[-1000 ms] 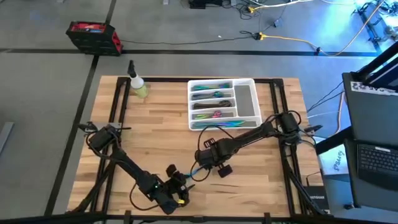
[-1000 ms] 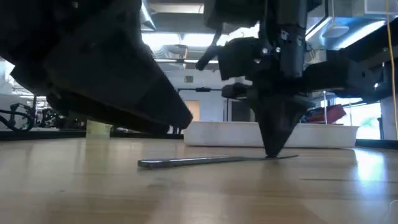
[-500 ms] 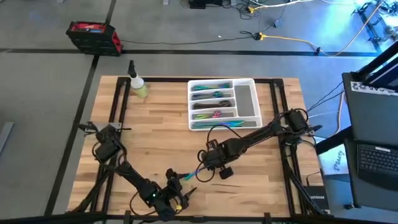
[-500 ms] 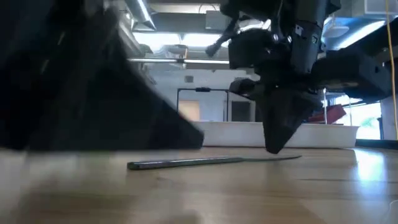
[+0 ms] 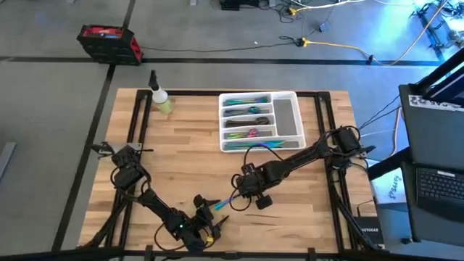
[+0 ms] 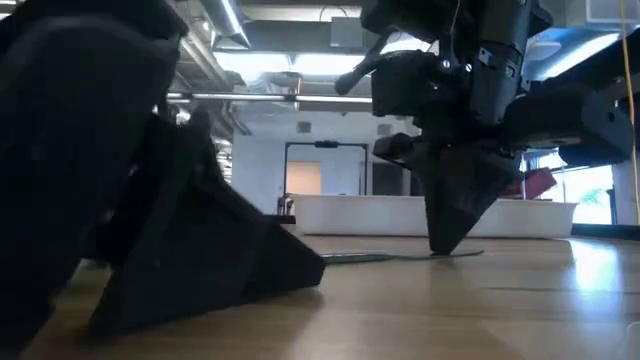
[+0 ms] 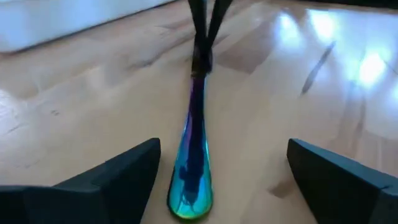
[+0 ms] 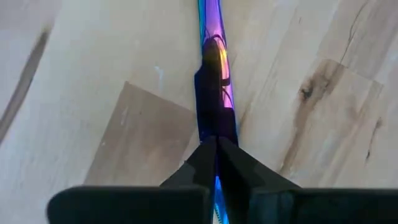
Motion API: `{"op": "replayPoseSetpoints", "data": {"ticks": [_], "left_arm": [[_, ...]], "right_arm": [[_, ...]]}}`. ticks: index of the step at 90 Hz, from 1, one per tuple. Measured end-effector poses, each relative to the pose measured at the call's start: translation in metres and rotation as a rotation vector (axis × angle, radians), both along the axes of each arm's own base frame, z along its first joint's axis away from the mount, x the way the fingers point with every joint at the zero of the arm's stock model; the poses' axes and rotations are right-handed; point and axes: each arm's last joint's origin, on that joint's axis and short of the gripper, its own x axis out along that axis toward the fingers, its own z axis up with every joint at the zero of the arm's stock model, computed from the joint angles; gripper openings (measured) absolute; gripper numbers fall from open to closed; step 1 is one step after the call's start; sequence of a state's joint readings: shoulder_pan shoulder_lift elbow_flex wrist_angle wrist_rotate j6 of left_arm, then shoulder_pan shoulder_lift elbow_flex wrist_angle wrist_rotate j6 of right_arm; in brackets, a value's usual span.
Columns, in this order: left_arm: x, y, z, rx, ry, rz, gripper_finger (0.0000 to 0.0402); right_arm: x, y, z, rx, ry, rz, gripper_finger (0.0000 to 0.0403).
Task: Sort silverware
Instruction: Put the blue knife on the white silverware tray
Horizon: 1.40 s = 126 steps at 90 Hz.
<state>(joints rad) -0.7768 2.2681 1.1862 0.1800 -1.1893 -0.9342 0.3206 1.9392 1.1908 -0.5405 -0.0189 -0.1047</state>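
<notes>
Most of the silverware already lies in the tray (image 5: 288,118). One knife (image 7: 191,155) is left on the table (image 5: 181,152); my right gripper (image 8: 217,152) pinches its blade, my left gripper (image 7: 217,180) spreads wide around its handle.

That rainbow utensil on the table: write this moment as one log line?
right gripper: shut on utensil, on table | left gripper: open, facing its handle | tray: filled
</notes>
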Motion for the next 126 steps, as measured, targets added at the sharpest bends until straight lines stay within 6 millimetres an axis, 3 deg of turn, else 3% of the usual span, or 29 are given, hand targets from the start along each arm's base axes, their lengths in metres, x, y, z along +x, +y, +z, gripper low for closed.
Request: {"op": "replayPoseSetpoints", "data": {"ticks": [37, 70, 100, 126], "left_arm": [[0.002, 0.005, -0.001, 0.001, 0.03, 0.005, 0.0331], [0.003, 0.01, -0.003, -0.005, 0.059, 0.016, 0.0281], [0.002, 0.013, -0.006, -0.012, 0.067, 0.027, 0.0191], [0.001, 0.012, -0.006, -0.004, 0.061, 0.032, 0.0164]], "right_arm": [[0.0, 0.0, -0.001, 0.015, 0.005, -0.002, 0.0], [0.002, 0.002, -0.001, 0.045, -0.003, -0.008, 0.0], [0.002, 0.001, -0.001, 0.046, -0.002, -0.013, 0.0], [0.001, 0.001, -0.001, 0.046, -0.002, -0.013, 0.0]]}}
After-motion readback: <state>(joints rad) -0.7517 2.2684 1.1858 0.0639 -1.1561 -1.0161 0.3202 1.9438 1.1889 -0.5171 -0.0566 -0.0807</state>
